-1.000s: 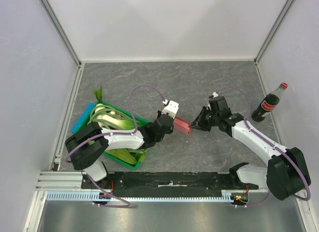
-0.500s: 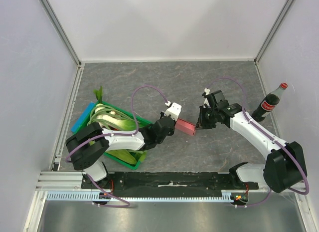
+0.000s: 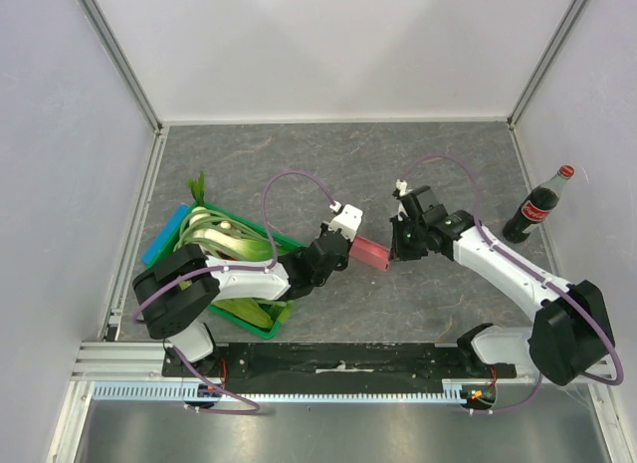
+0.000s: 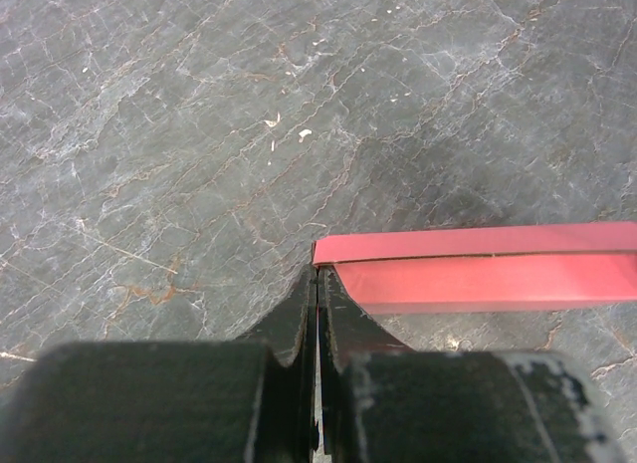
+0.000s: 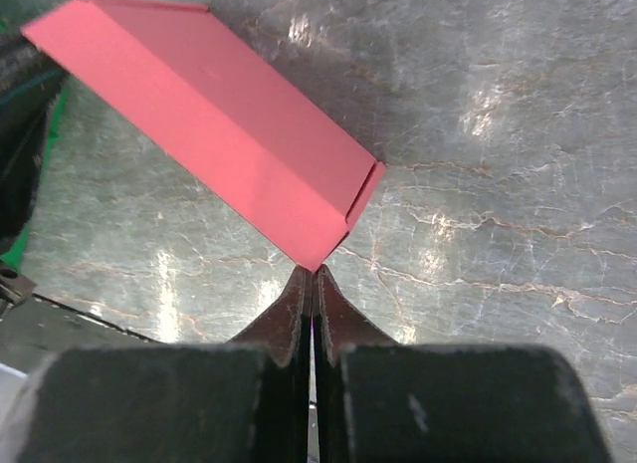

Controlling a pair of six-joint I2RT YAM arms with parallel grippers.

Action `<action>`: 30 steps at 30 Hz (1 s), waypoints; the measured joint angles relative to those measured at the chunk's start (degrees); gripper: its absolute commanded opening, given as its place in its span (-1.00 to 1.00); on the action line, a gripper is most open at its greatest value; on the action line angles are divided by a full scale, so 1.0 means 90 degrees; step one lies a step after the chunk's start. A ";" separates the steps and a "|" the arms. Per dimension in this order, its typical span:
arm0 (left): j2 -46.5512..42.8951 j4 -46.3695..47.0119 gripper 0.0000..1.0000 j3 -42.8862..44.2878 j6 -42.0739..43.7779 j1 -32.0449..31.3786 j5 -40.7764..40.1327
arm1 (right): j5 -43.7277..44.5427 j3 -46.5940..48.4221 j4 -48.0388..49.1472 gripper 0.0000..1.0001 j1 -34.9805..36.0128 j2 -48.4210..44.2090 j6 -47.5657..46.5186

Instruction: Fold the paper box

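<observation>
My left end effector [image 4: 318,284] is fully closed, its tips meeting at the left corner of the paper box [image 4: 488,269]. I cannot tell whether a thin edge of card is nipped between them or whether they only press against it. My right end effector [image 5: 315,284] is closed as well and grips nothing; its tips touch the lowest corner of the box's right end.

The box sits between my two arms at about the middle of the table [image 3: 328,164]. It already forms a long pink sleeve with creased sides. At its right end a lip of card stands proud, so I judge the body folded and the end closure unfinished.

The next move should push that end flap inward with my right tips while my left end effector braces the opposite end so the light card does not slide or twist. Closed tips make a narrow pusher, so aim matters.

Left of the box, beyond my left forearm, a green crate [image 3: 257,331] holds pale leafy vegetables [image 3: 224,239]. It crowds that arm's elbow room. Well apart from the box, to the right and farther back, a cola bottle [image 3: 537,206] stands upright, clear of the work.
</observation>
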 measured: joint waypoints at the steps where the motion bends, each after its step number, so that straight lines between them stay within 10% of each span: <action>1: 0.0010 0.0019 -0.96 0.0000 -0.0002 0.0000 -0.0002 | 0.0175 -0.0024 0.0017 -1.00 0.0158 -0.0002 0.0010; 6: 0.0022 0.0170 -0.96 -0.0073 -0.0066 0.0000 -0.0029 | 0.1416 -0.0216 0.0146 -1.00 0.1098 -0.0121 0.0049; 17: 0.0066 0.0396 -0.96 -0.0143 -0.0425 -0.0005 -0.0068 | 0.1409 -0.0576 0.0512 0.96 0.1183 -0.1025 0.0702; 30: 0.0070 0.0243 -0.96 -0.0066 -0.0590 -0.0032 -0.0163 | -0.0325 -0.2259 0.2331 0.82 -0.0639 -0.1872 0.3181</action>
